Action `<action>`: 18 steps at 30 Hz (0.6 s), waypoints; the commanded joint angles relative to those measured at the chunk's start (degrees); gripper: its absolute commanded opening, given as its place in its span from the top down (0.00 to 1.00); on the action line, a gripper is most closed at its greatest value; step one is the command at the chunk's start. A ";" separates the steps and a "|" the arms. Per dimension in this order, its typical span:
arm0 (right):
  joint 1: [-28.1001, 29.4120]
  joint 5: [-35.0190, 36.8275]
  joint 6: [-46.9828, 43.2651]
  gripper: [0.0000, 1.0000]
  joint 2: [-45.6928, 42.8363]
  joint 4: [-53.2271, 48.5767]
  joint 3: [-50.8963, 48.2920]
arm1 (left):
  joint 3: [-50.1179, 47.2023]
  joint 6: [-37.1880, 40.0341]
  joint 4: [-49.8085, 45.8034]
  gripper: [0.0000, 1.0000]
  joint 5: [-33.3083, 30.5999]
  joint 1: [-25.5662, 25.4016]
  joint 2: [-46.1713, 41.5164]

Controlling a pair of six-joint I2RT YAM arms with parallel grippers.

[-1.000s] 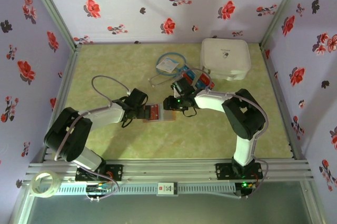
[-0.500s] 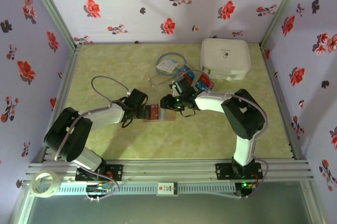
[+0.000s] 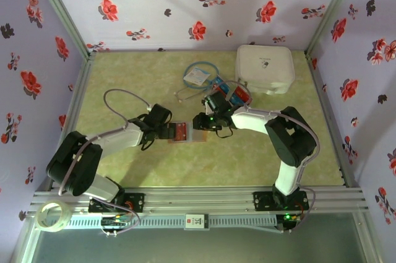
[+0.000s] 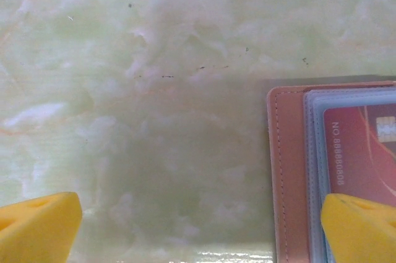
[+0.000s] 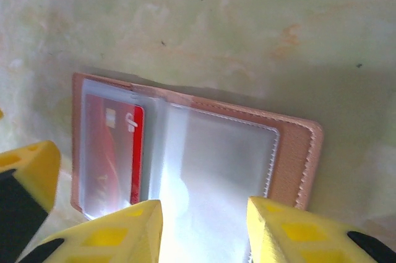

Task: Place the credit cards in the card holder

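Since a second ago the left arm's elbow is swinging out further left and the right arm's elbow is drifting right. The card holder [image 3: 185,132] is staying put mid-surface [image 3: 247,164], between the left gripper [image 3: 166,130] and the right gripper [image 3: 201,122]. The top view is showing the loose credit cards [image 3: 235,94] lying beside the white case [image 3: 265,68]. The wrist views are giving the close-up: the holder is lying open, pinkish leather with a stitched edge, a red card [image 5: 114,145] sitting in one clear sleeve. The left jaws are standing wide apart, one finger over the holder's card side. The right jaws are hanging partly apart over the other glossy sleeve.
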 commanded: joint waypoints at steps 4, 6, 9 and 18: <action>-0.41 3.30 -2.79 0.59 -0.90 -3.79 1.49 | -2.02 0.18 -2.02 0.00 -3.13 0.06 -0.53; -0.40 3.41 -3.04 0.58 -0.71 -4.02 1.68 | -2.32 0.24 -1.71 0.00 -3.07 0.23 0.05; -0.40 3.46 -3.15 0.58 -0.57 -4.29 2.00 | -2.62 0.39 -1.16 0.00 -3.13 0.28 1.08; -0.40 2.60 -3.06 0.58 1.76 -4.29 2.98 | -3.22 0.44 0.24 0.00 -2.85 0.32 3.11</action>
